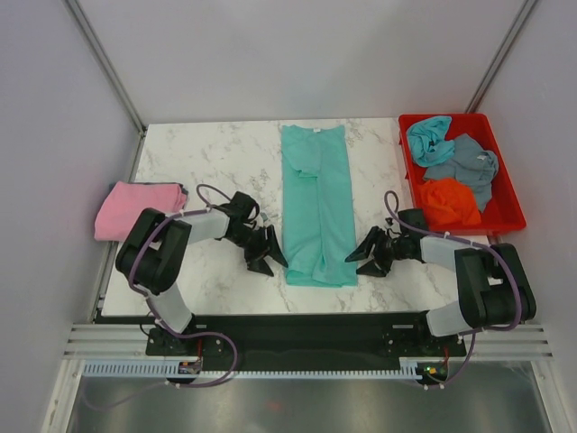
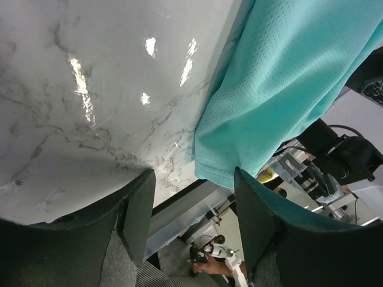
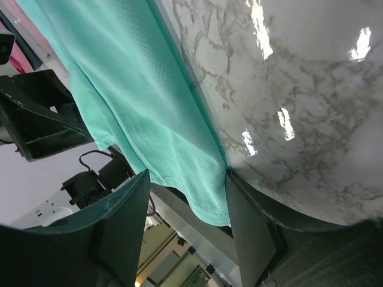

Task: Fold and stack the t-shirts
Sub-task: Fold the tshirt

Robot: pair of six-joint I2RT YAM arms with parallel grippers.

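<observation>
Teal t-shirt is taking up the centre strip of the desk, 12 to 6 o'clock. Left fingers and right fingers are standing spread at its 7 and 5 o'clock corners, with hem running between each pair. Bare marble is lying open at 10–11 o'clock. Pink t-shirt is blocking the 9 o'clock edge. Red tray, heaped with crumpled t-shirts, is blocking 1–2 o'clock.

a long shirt lies down the middle of the bench. the left tool sits at its near left corner, the right tool at its near right corner. a folded shirt lies at the bench's left edge; three crumpled shirts lie in a tray at back right.
</observation>
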